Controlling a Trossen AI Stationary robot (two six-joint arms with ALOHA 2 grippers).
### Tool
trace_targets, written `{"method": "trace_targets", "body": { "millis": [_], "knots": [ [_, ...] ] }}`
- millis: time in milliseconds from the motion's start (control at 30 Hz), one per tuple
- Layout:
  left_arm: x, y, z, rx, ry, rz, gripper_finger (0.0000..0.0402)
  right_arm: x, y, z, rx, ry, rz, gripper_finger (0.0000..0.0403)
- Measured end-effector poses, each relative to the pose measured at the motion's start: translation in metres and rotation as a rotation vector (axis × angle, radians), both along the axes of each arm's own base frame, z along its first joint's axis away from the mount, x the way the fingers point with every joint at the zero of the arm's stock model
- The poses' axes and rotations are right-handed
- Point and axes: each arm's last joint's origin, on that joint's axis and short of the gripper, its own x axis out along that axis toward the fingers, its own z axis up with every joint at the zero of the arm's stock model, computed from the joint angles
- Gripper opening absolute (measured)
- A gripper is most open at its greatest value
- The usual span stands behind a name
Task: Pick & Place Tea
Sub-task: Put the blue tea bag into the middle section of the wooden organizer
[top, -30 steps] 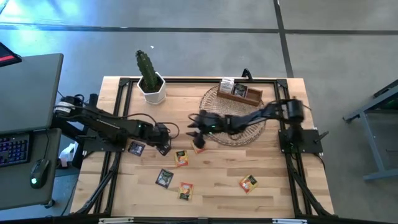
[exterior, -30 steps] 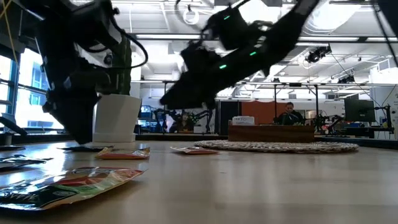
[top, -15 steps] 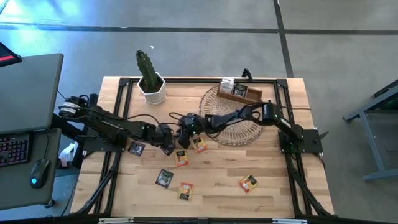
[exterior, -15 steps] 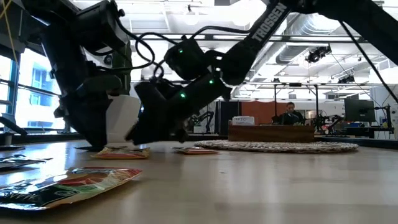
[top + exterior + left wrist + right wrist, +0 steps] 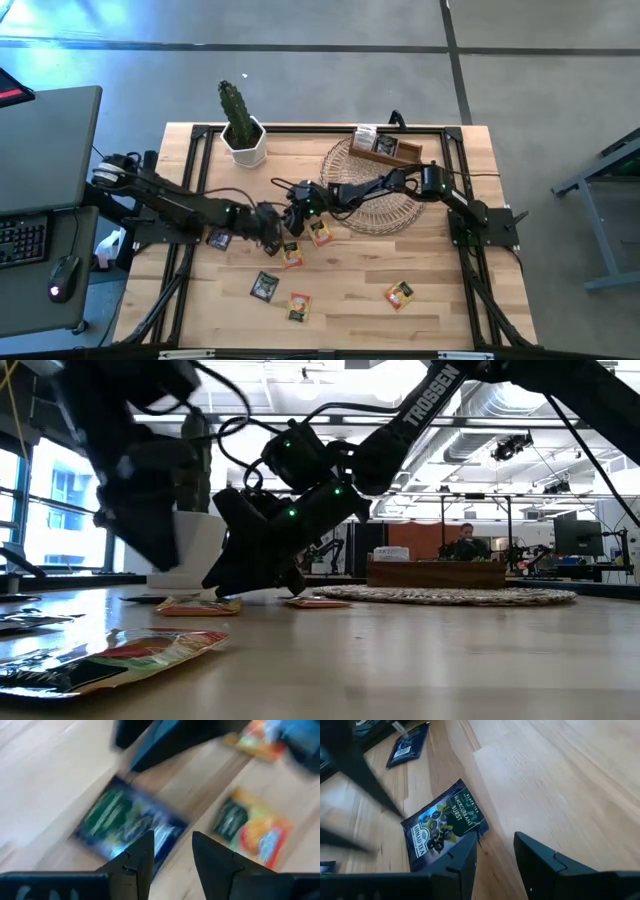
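Both arms low over scattered tea sachets
Left gripper (image 5: 272, 228) and right gripper (image 5: 296, 208) fingers spread, empty, above a dark sachet (image 5: 445, 824) on the surface (image 5: 450, 300)

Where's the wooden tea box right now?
In the high view the wooden box sits at the table's far edge, right of centre, on the back rim of the round wicker mat, well right of the potted cactus.

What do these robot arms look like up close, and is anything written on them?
Both arms are dark and jointed, with black cables looping alongside. The right arm bears white TROSSEN lettering and small green lights near its wrist. Each pincer, left pincer and right pincer, ends in two dark, angular, wedge-shaped fingers.
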Motion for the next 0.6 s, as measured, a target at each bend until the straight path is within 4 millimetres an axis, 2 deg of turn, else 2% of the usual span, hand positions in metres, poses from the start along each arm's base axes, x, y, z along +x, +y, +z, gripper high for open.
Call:
{"method": "trace_targets", "body": {
  "millis": [133, 267, 433, 600],
  "knots": [
    [-0.003, -0.019, 0.006, 0.010, -0.029, 0.018, 0.0130, 0.001, 0.001, 0.001, 0.017, -0.019, 0.023, 0.0129],
    [-0.010, -0.033, -0.002, 0.018, -0.006, 0.058, 0.0130, 0.001, 0.002, 0.001, 0.017, -0.025, 0.028, 0.0129],
    [-0.014, -0.038, -0.014, 0.032, 0.059, 0.131, 0.0130, 0.001, 0.002, 0.002, 0.016, -0.029, 0.026, 0.0129],
    [-0.010, -0.039, -0.030, 0.049, 0.118, 0.145, 0.0130, 0.002, 0.005, 0.003, 0.026, -0.048, 0.009, 0.0129]
  ]
}}
